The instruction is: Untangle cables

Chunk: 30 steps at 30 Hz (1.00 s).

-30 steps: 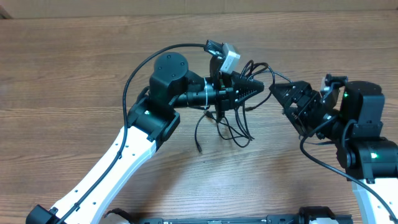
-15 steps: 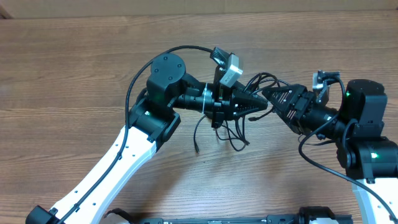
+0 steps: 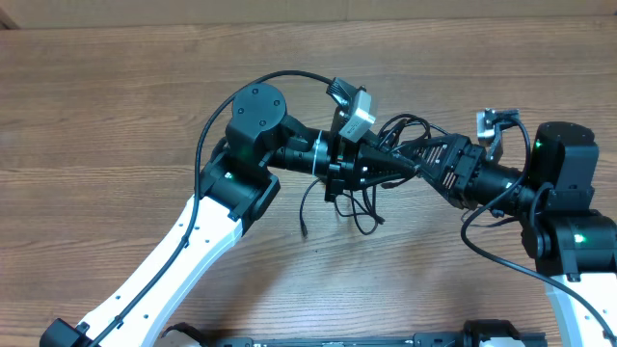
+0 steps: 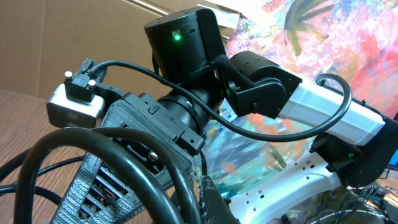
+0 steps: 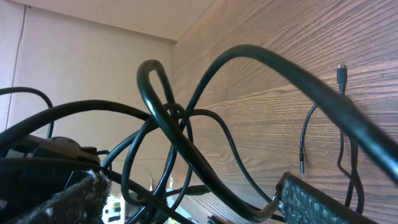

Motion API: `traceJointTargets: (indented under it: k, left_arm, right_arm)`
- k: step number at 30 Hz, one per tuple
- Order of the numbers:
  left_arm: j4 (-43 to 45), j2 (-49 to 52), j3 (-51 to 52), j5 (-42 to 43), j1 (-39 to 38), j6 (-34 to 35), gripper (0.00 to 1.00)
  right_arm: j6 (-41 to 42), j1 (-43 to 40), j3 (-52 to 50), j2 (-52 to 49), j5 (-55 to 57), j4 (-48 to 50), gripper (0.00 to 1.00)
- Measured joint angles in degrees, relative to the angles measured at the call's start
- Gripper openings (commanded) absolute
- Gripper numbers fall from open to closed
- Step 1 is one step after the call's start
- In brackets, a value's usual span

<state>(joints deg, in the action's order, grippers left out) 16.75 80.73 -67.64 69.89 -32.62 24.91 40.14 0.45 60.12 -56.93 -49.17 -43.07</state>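
Right arm has come in leftward since a second ago. The right gripper [image 3: 425, 159], then already close to the left gripper [image 3: 405, 166], now meets its tip nose to nose above the middle of the table [image 3: 116, 106]. Left arm's tip has swung slightly toward the robot's side.

Left gripper: jaws pressed together, pinching the cables [image 3: 364, 204]. The cords bunch at its tip and loops hang from it toward the robot's side. One loose plug end [image 3: 306, 231] sits nearer the left arm.

Right gripper: spread. In the right wrist view its fingers [image 5: 311, 202] stand wide apart, with several cords [image 5: 186, 146] crossing in the gap; none looks clamped.

Left wrist view: one black loop [image 4: 134, 168] fills the foreground, just beside the right gripper's body.
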Motion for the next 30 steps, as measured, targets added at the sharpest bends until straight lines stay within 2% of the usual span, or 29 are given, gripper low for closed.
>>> traceJointTargets:
  k: [12,30]
  left_arm:
    - [3.2,0.0,0.0,0.0,-2.3,0.0,0.05]
    - [0.4,-0.1,0.0,0.0,-0.6,-2.2,0.04]
  right_arm:
    - [-4.1,0.0,0.0,-2.3,-0.2,-0.7,0.88]
    - [-6.4,0.0,0.0,-2.7,-1.7,-2.8,0.91]
